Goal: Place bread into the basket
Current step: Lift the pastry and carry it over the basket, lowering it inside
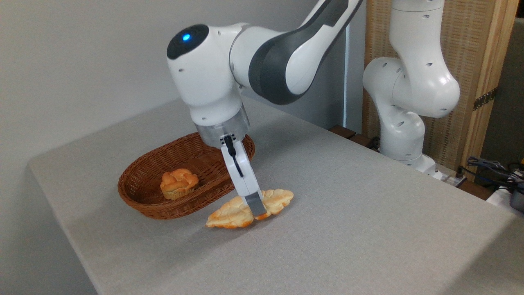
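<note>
The bread (235, 213) looks light and soft to me, a flat braided loaf with browned lobed edges that could crumble or dent under a hard pinch. Being long and thin, it may sag or tip if I take it near an end, so I judge the best hold is across its narrow waist near the middle, with gentle pressure.

It lies flat on the table (368, 213), just outside the basket (139, 196) at about 4 o'clock from the basket's middle, its long axis running from 8 o'clock to 2 o'clock. My tool (257, 211) is down at the loaf, right at that middle waist; the near finger (254, 204) covers it from this side. The other finger is hidden behind, so I cannot tell whether I am apart or already closed on the bread.

A small round bun (179, 183) sits inside the basket, toward its 9 o'clock half.
</note>
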